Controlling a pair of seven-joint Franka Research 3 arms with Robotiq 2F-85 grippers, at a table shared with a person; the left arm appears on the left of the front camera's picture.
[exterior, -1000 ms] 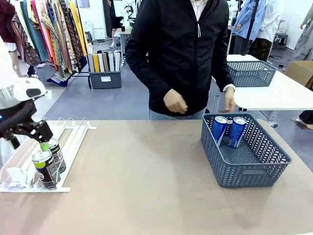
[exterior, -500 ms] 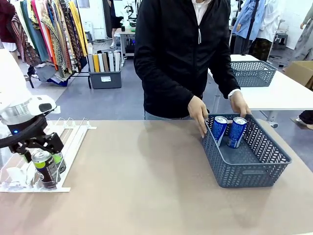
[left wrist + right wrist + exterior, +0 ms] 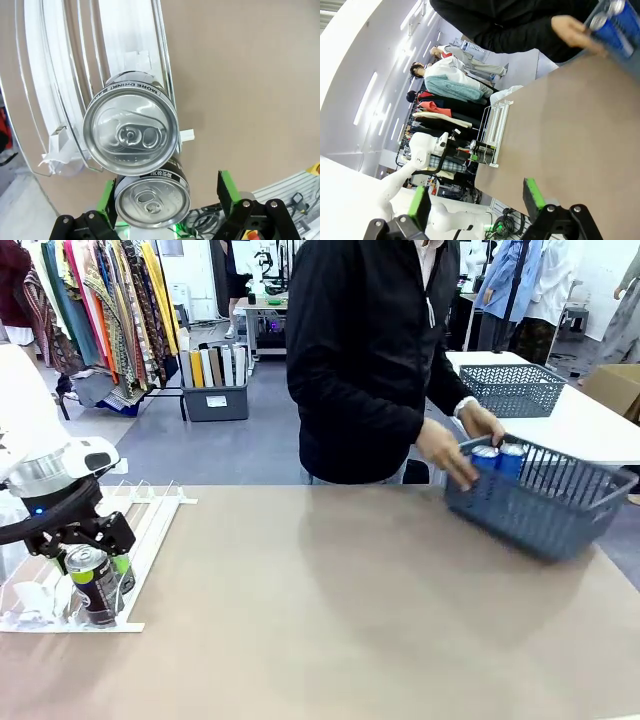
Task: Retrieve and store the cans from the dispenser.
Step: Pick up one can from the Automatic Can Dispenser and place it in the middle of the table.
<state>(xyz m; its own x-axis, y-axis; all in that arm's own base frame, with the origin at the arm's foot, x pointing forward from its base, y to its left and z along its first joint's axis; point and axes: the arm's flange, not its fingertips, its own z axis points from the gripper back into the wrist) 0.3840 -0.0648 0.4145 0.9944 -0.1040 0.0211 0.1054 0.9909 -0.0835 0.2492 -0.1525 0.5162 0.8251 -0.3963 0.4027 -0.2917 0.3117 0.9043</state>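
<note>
Two dark cans [image 3: 95,585] with green-yellow bands stand one behind the other at the front stop of the white dispenser [image 3: 150,515] at the table's left. My left gripper [image 3: 88,548] hangs open just over them. In the left wrist view one silver can top [image 3: 152,197] lies between the green pads [image 3: 225,185], and the other can [image 3: 130,125] sits just above it on the dispenser [image 3: 127,30] rails. My right gripper [image 3: 476,200] is open and holds nothing, well off from the dispenser [image 3: 492,130]. Two blue cans [image 3: 497,455] stand in the grey basket [image 3: 545,505].
A person in a black jacket stands at the far side. Both hands [image 3: 445,455] hold the basket tilted above the table's right part. The tan table [image 3: 320,620] lies bare between dispenser and basket. A white table with a second basket [image 3: 510,388] stands behind.
The person took hold of the grey basket and lifted it back and to the right. My left gripper came down and right over the dark cans, then held still, jaws still open.
</note>
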